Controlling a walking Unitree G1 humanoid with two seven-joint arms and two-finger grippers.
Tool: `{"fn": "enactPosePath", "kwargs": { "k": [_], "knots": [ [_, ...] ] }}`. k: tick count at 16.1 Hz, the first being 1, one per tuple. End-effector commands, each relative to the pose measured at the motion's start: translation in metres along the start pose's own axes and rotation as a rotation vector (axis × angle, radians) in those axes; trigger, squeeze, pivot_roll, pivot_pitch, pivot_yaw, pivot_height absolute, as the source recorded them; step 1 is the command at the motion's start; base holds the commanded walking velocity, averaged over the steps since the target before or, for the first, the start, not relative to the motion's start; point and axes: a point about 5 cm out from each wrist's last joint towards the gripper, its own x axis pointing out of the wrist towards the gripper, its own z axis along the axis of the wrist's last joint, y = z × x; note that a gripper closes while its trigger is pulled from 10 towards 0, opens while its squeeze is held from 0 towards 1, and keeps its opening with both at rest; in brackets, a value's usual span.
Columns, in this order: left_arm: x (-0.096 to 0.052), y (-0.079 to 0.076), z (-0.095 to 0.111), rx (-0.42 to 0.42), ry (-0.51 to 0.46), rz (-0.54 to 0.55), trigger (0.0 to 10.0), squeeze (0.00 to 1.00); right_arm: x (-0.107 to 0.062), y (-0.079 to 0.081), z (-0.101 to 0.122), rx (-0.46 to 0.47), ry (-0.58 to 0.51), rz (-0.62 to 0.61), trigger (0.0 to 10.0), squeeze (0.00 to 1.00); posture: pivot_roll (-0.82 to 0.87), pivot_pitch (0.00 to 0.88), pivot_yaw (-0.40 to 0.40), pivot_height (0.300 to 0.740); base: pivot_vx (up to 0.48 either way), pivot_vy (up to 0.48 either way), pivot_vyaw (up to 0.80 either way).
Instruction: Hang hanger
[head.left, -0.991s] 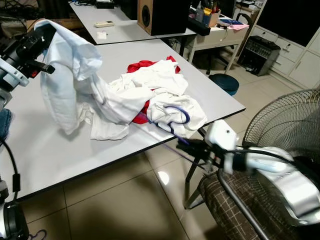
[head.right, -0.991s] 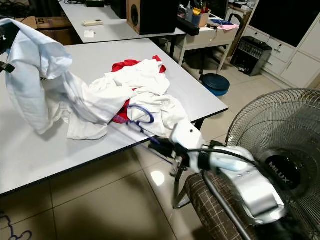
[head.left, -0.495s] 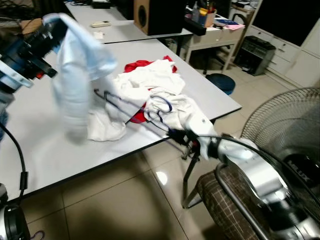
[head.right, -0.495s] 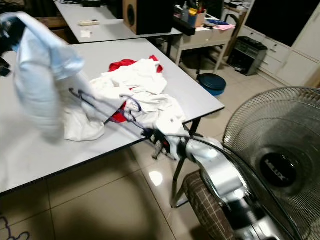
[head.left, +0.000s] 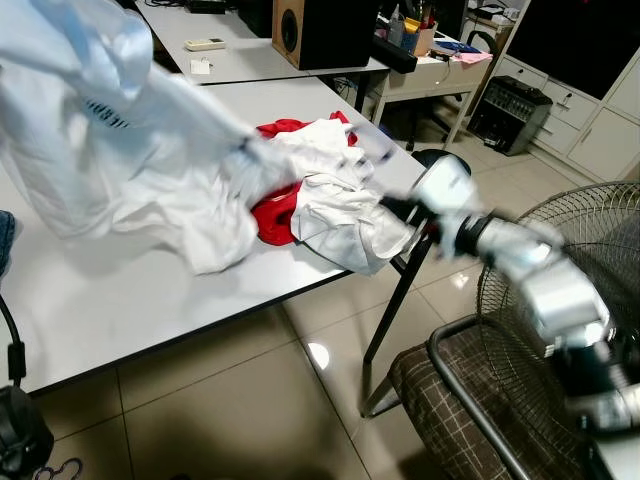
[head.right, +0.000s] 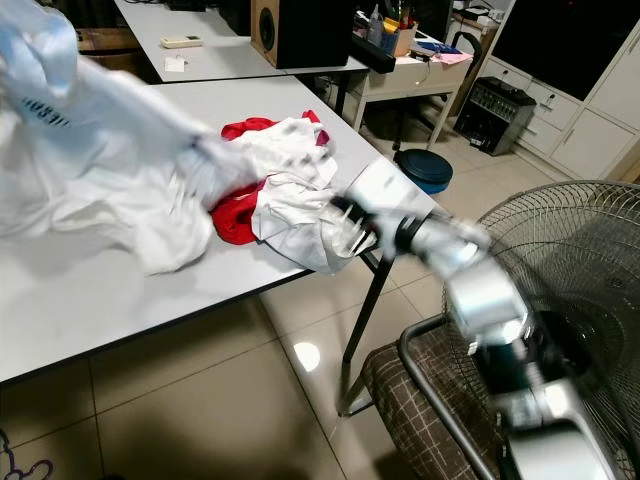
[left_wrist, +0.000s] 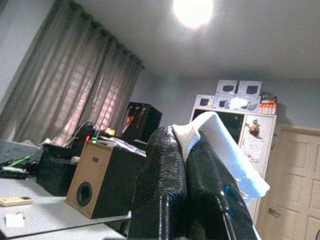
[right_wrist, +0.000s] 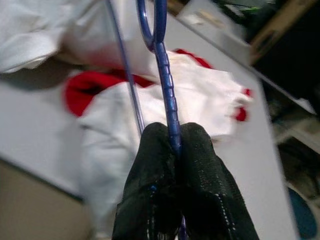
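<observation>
1. The blue hanger (right_wrist: 162, 75) is clamped on one ridged shoulder arm between the two black fingers of the right gripper (right_wrist: 175, 145); its hook and wire arm run straight out beyond the fingertips, so the long axis continues the gripper's own line.
2. In the head views that gripper (head.left: 395, 208) sits at about 3 o'clock, over the table's (head.left: 120, 300) near corner, aimed toward 9 o'clock at the raised garment.
3. The pale blue shirt (head.left: 110, 140) hangs blurred at 10 o'clock, its fabric pinched tight in the left gripper (left_wrist: 187, 145), well above the tabletop.
4. Judged from this, the hanger's arm must travel leftward into the shirt opening; the right arm carries it, the left only presents.
5. A heap of white clothes (head.left: 335, 205) and a red garment (head.left: 275, 210) lies between them, a likely snag.
6. A fan (head.left: 590, 260) stands at 4 o'clock.
</observation>
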Motion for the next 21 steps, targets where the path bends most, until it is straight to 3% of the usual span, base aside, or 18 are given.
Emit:
{"fn": "enactPosePath", "kwargs": {
  "k": [1,3,5,7,8,10,11,12,13,14,15,16,18,19,21],
  "knots": [
    [0.003,-0.006,0.012,-0.003,-0.049,-0.031,0.0,0.00,-0.003,-0.023,0.000,0.009,-0.008,-0.140,10.0,0.00,0.05,0.000,-0.115,0.740,0.000,0.000,0.00],
    [0.004,-0.002,0.013,-0.029,-0.057,0.012,0.0,0.00,0.000,-0.035,0.011,0.052,-0.083,-0.220,10.0,0.00,0.06,0.000,-0.113,0.740,0.000,0.000,0.00],
    [-0.007,0.023,-0.011,-0.025,0.075,0.253,0.0,0.00,0.002,-0.029,0.006,0.102,-0.109,-0.208,10.0,0.00,0.07,0.000,-0.109,0.740,0.000,0.000,0.00],
    [-0.035,0.049,-0.049,-0.014,0.233,0.547,0.0,0.00,0.004,-0.010,0.003,0.095,-0.129,-0.084,10.0,0.00,0.08,0.000,-0.105,0.740,0.000,0.000,0.00],
    [-0.068,0.066,-0.081,-0.021,0.370,0.779,0.0,0.00,0.003,0.003,0.000,0.087,-0.138,0.005,10.0,0.00,0.08,0.000,-0.099,0.740,0.000,0.000,0.00],
    [-0.096,0.073,-0.108,-0.011,0.476,0.948,0.0,0.00,0.001,0.013,-0.004,0.085,-0.129,0.060,10.0,0.00,0.08,0.000,-0.093,0.740,0.000,0.000,0.00],
    [-0.119,0.078,-0.127,0.003,0.558,1.078,0.0,0.00,0.001,0.017,-0.008,0.084,-0.121,0.081,10.0,0.00,0.08,0.000,-0.085,0.740,0.000,0.000,0.00],
    [-0.130,0.079,-0.136,0.008,0.599,1.122,0.0,0.00,0.000,0.019,-0.009,0.085,-0.115,0.084,10.0,0.00,0.08,0.000,-0.085,0.740,0.000,0.000,0.00],
    [-0.141,0.078,-0.147,0.057,0.682,1.137,0.0,0.00,-0.002,0.021,-0.011,0.082,-0.110,0.083,10.0,0.00,0.07,0.000,-0.072,0.740,0.000,0.000,0.00],
    [-0.143,0.077,-0.149,0.089,0.717,1.123,0.0,0.00,-0.004,0.021,-0.011,0.082,-0.110,0.084,10.0,0.00,0.07,0.000,-0.062,0.740,0.000,0.000,0.00],
    [-0.140,0.075,-0.150,0.176,0.782,1.034,10.0,0.00,-0.010,0.023,-0.012,0.085,-0.109,0.094,10.0,0.00,0.07,0.000,-0.060,0.740,0.000,0.000,0.00],
    [-0.134,0.072,-0.149,0.241,0.808,0.917,10.0,1.00,-0.016,0.026,-0.013,0.085,-0.103,0.107,10.0,0.00,0.07,0.000,-0.060,0.740,0.000,0.000,0.00],
    [-0.122,0.070,-0.139,0.367,0.833,0.737,10.0,1.00,-0.029,0.031,-0.019,0.088,-0.078,0.106,10.0,0.00,0.06,0.000,-0.060,0.740,0.000,0.000,0.00],
    [-0.115,0.068,-0.130,0.458,0.856,0.617,10.0,1.00,-0.034,0.029,-0.022,0.111,-0.070,0.044,10.0,0.00,0.06,0.000,-0.056,0.740,0.000,0.000,0.00],
    [-0.105,0.069,-0.113,0.547,0.863,0.523,10.0,1.00,-0.035,0.027,-0.024,0.131,-0.056,-0.005,10.0,0.00,0.05,0.000,-0.046,0.740,0.000,0.000,0.00]
  ]
}}
